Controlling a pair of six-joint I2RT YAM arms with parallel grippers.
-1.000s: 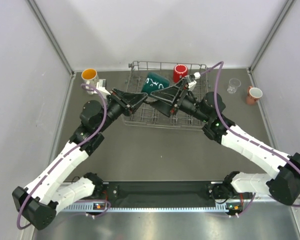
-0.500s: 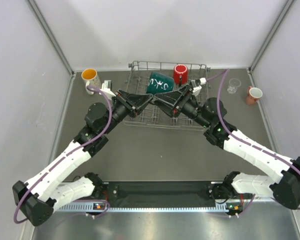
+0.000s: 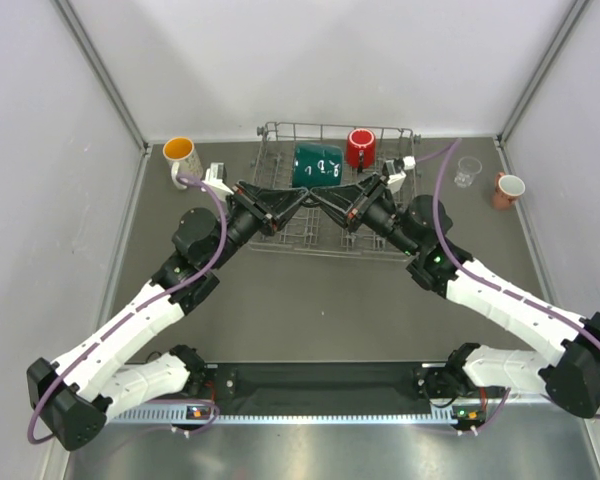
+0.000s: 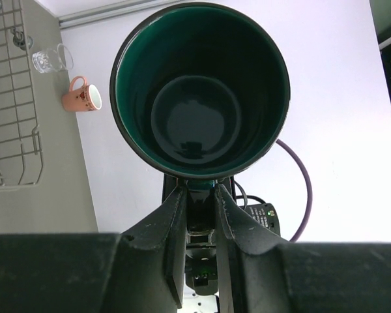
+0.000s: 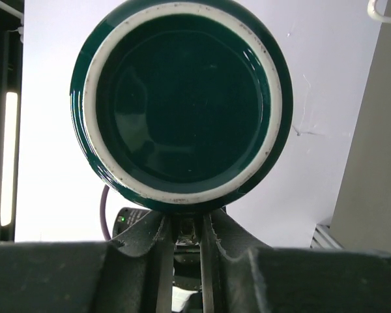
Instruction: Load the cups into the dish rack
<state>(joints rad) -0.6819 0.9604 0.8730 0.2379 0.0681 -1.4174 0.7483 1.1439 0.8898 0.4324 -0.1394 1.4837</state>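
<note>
1. Dark green mug (image 3: pixel 317 163) lay sideways over the dish rack (image 3: pixel 268 140), between both hands.
2. Left hand (image 3: pixel 303 196) was clamped narrowly on its handle.
3. Right hand (image 3: pixel 319 192) gripped the handle from the base end.
</note>
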